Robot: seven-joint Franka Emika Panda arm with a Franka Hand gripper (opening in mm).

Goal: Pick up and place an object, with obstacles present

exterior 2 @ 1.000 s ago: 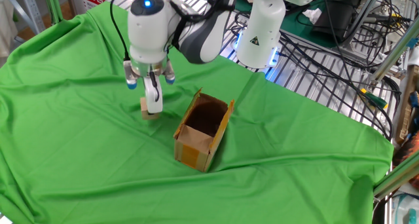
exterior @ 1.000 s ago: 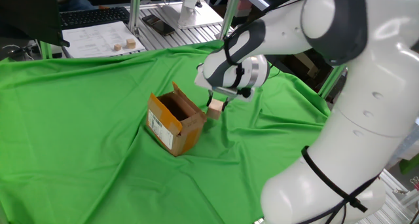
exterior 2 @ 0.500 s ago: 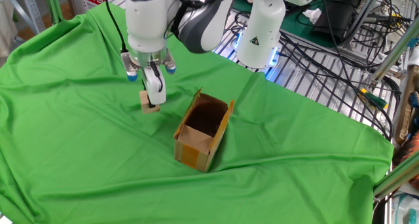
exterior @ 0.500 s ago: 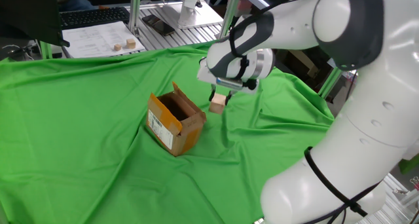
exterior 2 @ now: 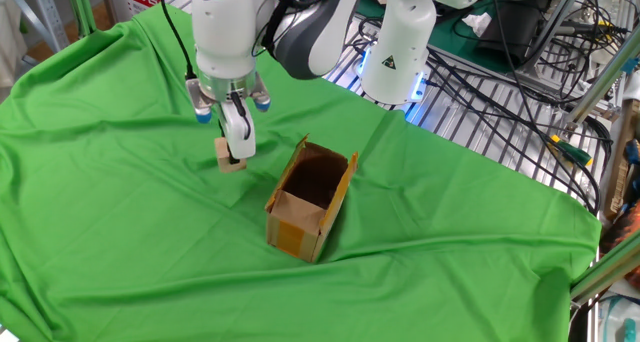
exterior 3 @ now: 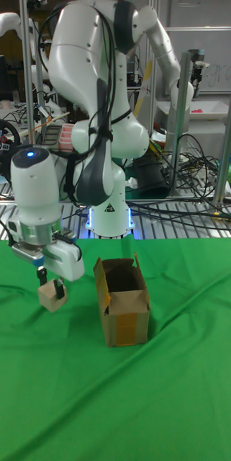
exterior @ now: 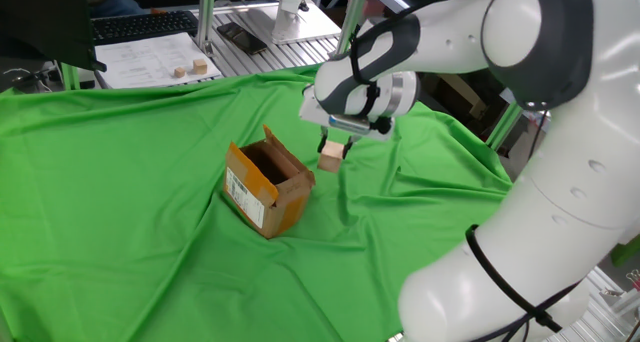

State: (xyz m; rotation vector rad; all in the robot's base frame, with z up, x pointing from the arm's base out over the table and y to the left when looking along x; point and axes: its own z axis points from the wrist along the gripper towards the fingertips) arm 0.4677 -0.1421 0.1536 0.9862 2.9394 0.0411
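My fingers grip the cube, lifted above the green cloth, beside the box.

The arm is glossy white with rounded shells and dark grey joints; black cables run along it. A blue light glows on top of the wrist, and the base carries a triangular sticker

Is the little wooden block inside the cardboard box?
No, the wooden block is held in the gripper off to one side of the cardboard box, whose open inside looks empty.
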